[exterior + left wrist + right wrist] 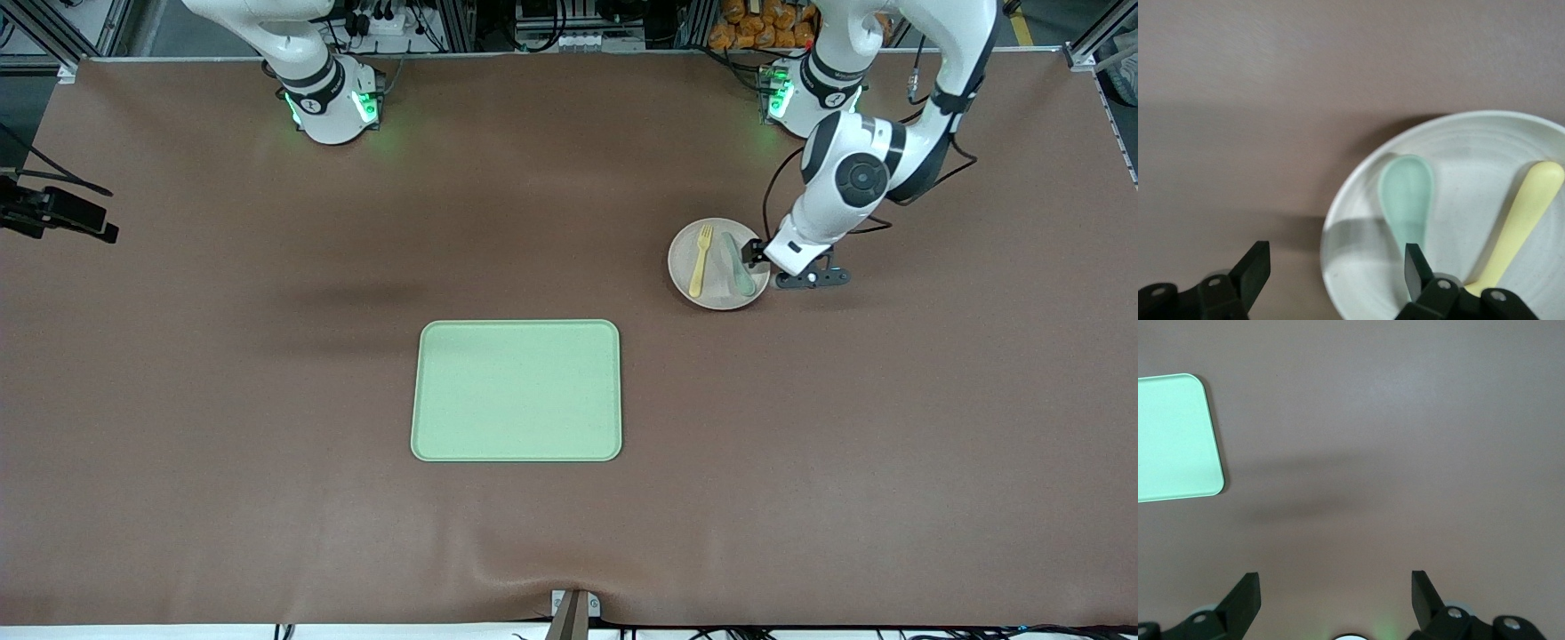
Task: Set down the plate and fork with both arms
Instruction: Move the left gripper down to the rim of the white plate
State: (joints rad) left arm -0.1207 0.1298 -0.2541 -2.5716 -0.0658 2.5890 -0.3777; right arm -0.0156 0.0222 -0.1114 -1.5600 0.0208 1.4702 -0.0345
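Observation:
The pale plate (717, 294) lies on the table toward the left arm's end, with the yellow fork (701, 260) and a muted-green spoon (738, 265) side by side on it. My left gripper (756, 253) is low at the plate's edge on the spoon's side. In the left wrist view the left gripper (1335, 260) is open and straddles the plate (1471, 153) at its rim: one finger is over the bare table, the other above the spoon (1407, 200). The fork (1525, 220) lies past the spoon. My right gripper (1335, 583) waits open and empty, high over bare table.
A rectangular light-green tray (516, 391) lies near the table's middle, nearer the front camera than the plate; its corner (1171, 440) shows in the right wrist view. Brown cloth covers the table. My black right gripper (53, 213) juts in at the right arm's end.

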